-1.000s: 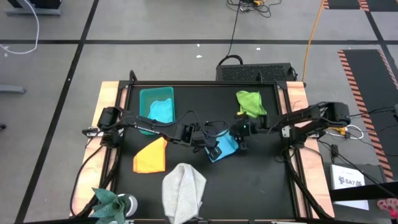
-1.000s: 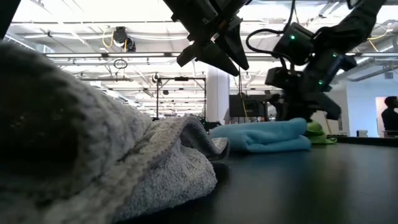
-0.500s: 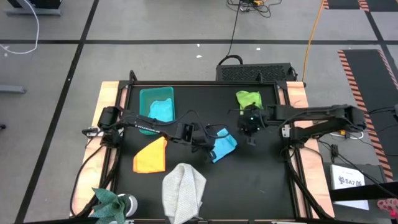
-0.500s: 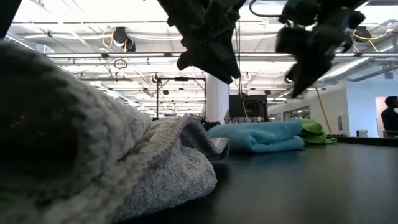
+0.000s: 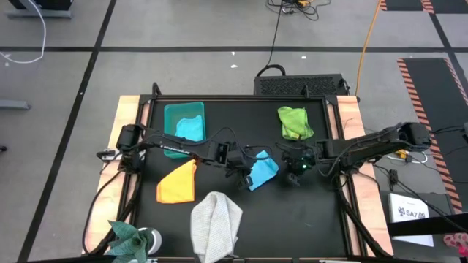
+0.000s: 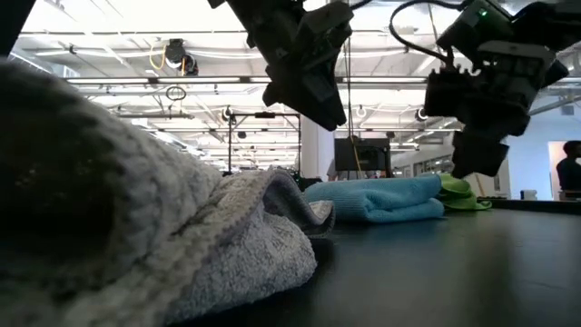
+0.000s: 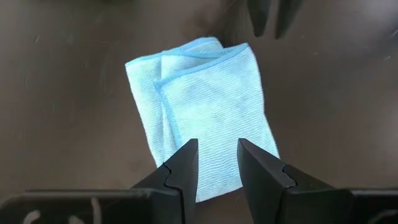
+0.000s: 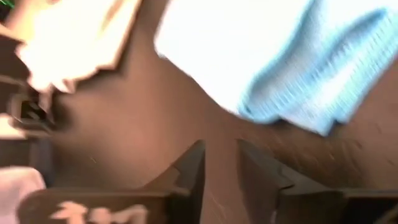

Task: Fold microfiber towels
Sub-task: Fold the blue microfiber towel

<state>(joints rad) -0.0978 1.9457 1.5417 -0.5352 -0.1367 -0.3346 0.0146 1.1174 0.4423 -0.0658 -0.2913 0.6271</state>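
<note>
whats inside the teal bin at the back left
A light blue towel lies bunched inside the teal bin, covering most of its floor. Anything beneath that towel is hidden.

Overhead, table-level, two close wrist cameras

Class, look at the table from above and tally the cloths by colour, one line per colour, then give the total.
Orange-yellow cloth: 1
Light grey cloth: 1
Light blue cloth, one lying in the bin: 2
Lime green cloth: 1
Dark green cloth: 1
Total: 6 cloths
</note>
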